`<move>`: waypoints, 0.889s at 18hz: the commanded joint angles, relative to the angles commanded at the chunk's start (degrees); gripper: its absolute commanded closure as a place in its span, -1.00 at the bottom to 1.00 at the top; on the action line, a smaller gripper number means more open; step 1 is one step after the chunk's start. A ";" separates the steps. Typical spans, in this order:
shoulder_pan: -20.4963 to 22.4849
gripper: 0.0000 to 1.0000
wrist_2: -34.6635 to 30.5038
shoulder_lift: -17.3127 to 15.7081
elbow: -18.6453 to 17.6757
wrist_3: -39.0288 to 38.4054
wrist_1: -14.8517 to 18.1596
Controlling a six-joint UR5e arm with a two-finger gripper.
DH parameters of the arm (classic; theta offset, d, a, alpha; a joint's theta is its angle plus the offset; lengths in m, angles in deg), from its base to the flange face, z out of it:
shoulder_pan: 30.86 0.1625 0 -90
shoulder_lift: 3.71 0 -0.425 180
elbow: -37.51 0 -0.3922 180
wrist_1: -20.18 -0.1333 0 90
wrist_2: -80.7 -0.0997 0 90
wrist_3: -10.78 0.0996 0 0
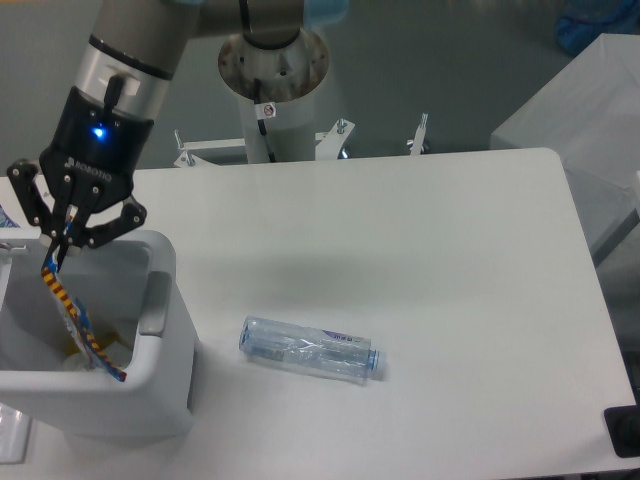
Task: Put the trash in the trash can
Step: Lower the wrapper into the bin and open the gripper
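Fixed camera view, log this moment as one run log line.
gripper: shut on wrapper | wrapper: hanging over trash can | bottle: lying on table, not picked

wrapper (72,318): orange and dark stripes along its edge
bottle (311,349): clear, blue-tinted, small blue label
trash can (160,385): white, grey tab (at its 3 o'clock rim)
table (420,280): plain white
gripper (60,247): black, blue light glowing

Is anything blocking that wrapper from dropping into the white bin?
Nothing visible. The gripper holds the snack wrapper by its top, and it already hangs over the open trash can, above whatever lies at the bottom.
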 joint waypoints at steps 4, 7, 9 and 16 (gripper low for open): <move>0.00 -0.17 -0.53 0.09 0.09 0.79 0.00; 0.09 -0.34 -1.31 -0.09 0.17 0.79 0.00; 0.09 -0.37 -1.93 -0.17 0.18 0.79 0.00; 0.52 -0.40 -3.34 -0.09 0.26 0.71 0.09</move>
